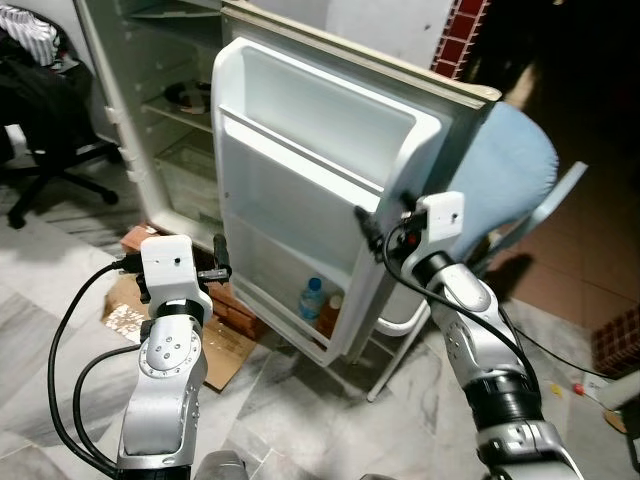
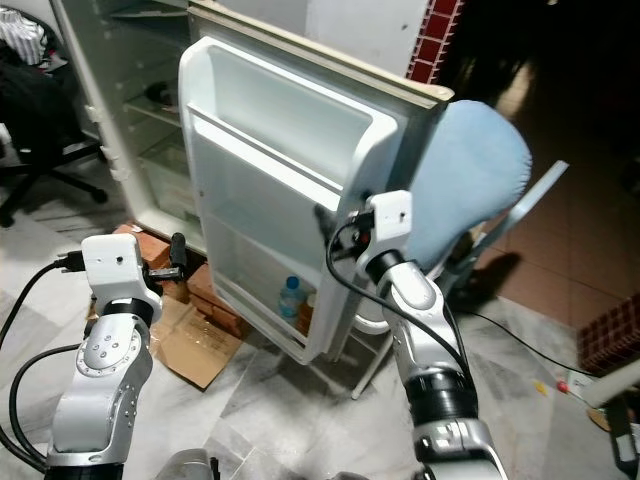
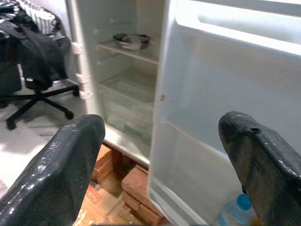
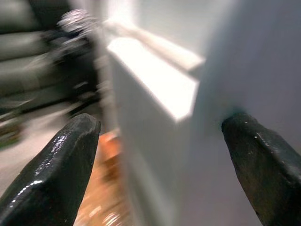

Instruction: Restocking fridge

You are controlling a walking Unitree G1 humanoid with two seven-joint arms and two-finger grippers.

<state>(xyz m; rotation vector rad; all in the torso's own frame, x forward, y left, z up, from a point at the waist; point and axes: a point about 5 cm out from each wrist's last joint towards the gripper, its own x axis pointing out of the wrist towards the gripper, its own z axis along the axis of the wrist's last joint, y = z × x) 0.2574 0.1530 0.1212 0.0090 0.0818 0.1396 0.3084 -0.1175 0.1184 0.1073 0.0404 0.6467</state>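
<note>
Fridge door point(image 1: 300, 190) stands open before me, a water bottle point(image 1: 312, 298) in its bottom rack. My right gripper point(image 1: 382, 215) straddles the door's edge, jaws wide; my left gripper point(image 1: 222, 265) hangs open, empty, near the door.

The fridge point(image 1: 150, 110) is cut off by the frame's top edge, its open door point(image 1: 320, 190) screening much of the interior, while the bottle point(image 1: 311, 298) and an orange item point(image 1: 330, 312) in the lowest door shelf sit half-hidden behind the shelf wall, the latter too small to identify. The right wrist view is motion-blurred, the room beyond the door's edge point(image 4: 155, 89) unreadable. An office chair point(image 1: 50, 130) is cropped at the left edge, and the contents of the bowl point(image 3: 131, 40) cannot be made out.
</note>
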